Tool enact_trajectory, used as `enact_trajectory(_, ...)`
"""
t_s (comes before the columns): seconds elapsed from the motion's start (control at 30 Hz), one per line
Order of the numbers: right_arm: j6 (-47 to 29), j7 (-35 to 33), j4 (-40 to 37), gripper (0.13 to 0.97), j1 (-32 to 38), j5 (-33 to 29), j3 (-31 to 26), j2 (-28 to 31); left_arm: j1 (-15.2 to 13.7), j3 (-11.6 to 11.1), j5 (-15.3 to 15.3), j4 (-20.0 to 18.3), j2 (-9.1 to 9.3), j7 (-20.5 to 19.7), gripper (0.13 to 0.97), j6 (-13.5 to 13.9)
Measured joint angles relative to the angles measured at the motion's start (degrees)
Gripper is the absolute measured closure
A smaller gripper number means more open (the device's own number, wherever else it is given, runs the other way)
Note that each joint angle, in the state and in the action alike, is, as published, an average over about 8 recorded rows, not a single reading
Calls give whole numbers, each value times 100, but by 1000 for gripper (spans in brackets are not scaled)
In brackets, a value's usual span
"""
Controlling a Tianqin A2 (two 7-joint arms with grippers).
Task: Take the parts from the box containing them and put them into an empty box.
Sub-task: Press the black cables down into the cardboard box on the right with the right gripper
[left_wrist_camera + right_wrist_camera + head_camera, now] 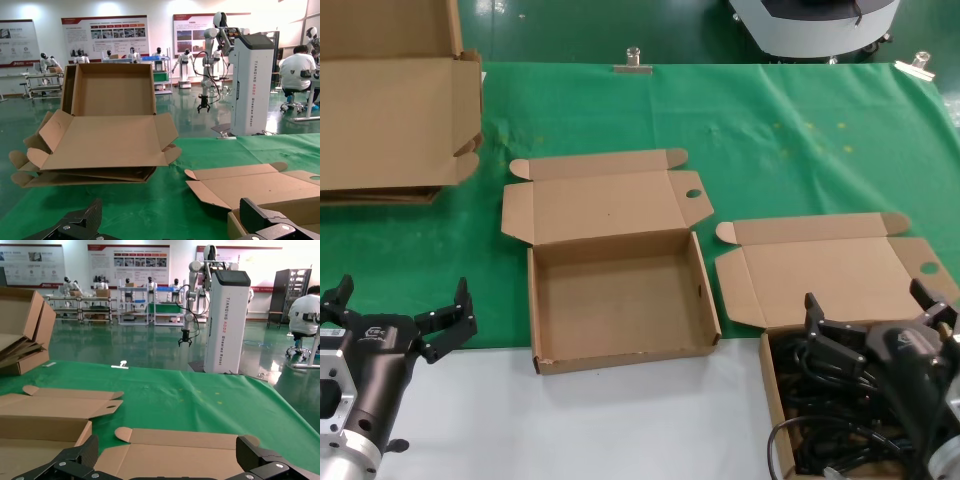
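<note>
Parts [820, 425]: in the head view you are seeing black cords tangling in the source box [772, 385] at your near right, long axis unclear.
Right gripper [880, 322]: hovering spread wide directly over those cords, clearly the nearer arm.
Empty box [620, 300]: sitting open toward your left of them.
Left gripper [400, 315]: waiting wide at your near left.
Left wrist view: showing a large carton [100, 135].
Right wrist view: showing wide fingers [75, 462] over lids.

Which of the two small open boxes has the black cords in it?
The box on the robot's right, under the right tool, holds the black cords. The middle box is empty.
</note>
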Motion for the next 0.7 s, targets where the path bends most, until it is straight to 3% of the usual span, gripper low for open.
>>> enact_trajectory(0.7, 0, 0, 0, 129, 0, 0, 0, 0, 0, 0, 0, 0, 0, 0, 136, 0)
